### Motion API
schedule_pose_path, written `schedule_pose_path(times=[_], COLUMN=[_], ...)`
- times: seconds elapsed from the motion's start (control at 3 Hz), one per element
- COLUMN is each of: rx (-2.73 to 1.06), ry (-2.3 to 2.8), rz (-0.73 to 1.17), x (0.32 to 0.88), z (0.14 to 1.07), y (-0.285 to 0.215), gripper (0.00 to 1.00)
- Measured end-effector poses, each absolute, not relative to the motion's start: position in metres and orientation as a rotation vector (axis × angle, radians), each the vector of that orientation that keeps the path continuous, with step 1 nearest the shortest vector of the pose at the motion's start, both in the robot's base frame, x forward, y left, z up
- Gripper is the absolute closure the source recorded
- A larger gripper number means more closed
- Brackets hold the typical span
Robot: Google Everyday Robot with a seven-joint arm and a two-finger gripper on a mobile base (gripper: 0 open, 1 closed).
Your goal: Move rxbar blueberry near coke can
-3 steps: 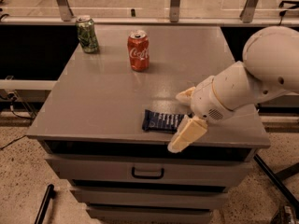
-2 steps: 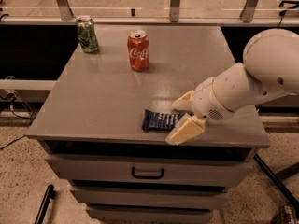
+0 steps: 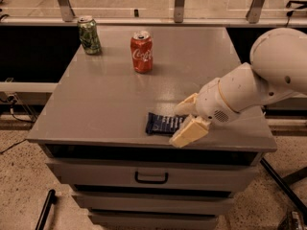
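Note:
The rxbar blueberry (image 3: 165,123), a flat dark navy wrapper with pale lettering, lies near the front edge of the grey cabinet top (image 3: 110,99). My gripper (image 3: 186,120) is at the bar's right end, with one tan finger (image 3: 186,105) behind it and the other finger (image 3: 189,132) in front, closing around its edges. The bar still rests on the surface. The coke can (image 3: 142,51), red with white script, stands upright at the back centre, well away from the bar.
A green can (image 3: 89,35) stands upright at the back left corner. The white arm (image 3: 259,80) reaches in from the right over the top's right side. Drawers with a dark handle (image 3: 151,178) are below the front edge. A railing runs behind.
The gripper has stayed at the bar's right end and its fingers have drawn in around it. The bar and both cans have not moved.

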State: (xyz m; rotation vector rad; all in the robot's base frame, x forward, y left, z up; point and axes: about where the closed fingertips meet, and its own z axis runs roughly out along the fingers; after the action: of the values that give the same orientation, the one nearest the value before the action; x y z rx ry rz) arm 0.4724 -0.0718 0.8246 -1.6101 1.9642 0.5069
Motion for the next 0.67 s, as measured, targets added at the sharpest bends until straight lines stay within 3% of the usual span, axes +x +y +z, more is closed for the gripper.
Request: schedule_pose_path(times=[0.33, 0.67], rx=[-1.610, -1.610], ry=[1.964, 1.964], rz=[0.507, 0.507], x=[0.4724, 0.4723], z=[0.8275, 0.8287], y=[-0.0718, -0.0716], gripper=[1.00, 1.00])
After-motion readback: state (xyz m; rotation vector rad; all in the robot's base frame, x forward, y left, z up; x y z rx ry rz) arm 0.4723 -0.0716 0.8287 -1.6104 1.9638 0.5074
